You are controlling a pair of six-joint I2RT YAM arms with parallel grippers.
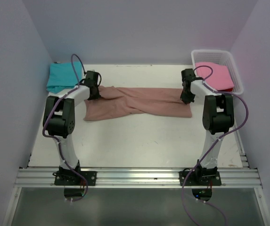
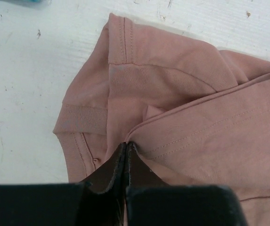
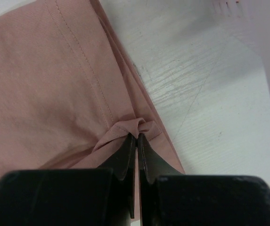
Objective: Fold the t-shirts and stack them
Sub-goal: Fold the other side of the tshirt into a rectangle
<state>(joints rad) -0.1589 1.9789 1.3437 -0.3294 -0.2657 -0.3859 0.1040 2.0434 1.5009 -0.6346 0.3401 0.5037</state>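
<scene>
The salmon-brown t-shirt (image 1: 139, 104) lies stretched across the middle of the table as a long, partly folded band. My left gripper (image 1: 95, 94) is shut on the shirt's left end, pinching a fold of cloth (image 2: 126, 143) near the ribbed collar (image 2: 80, 120). At the right end my right gripper (image 1: 187, 98) is shut on a bunched hem (image 3: 137, 134). A folded teal t-shirt (image 1: 63, 77) sits at the back left corner. A bright pink t-shirt (image 1: 215, 75) lies in the white basket.
The white mesh basket (image 1: 233, 66) stands at the back right corner; its wall (image 3: 266, 47) shows close beside my right gripper. Purple walls close in the table on the left, back and right. An aluminium rail (image 1: 135, 176) runs along the near edge.
</scene>
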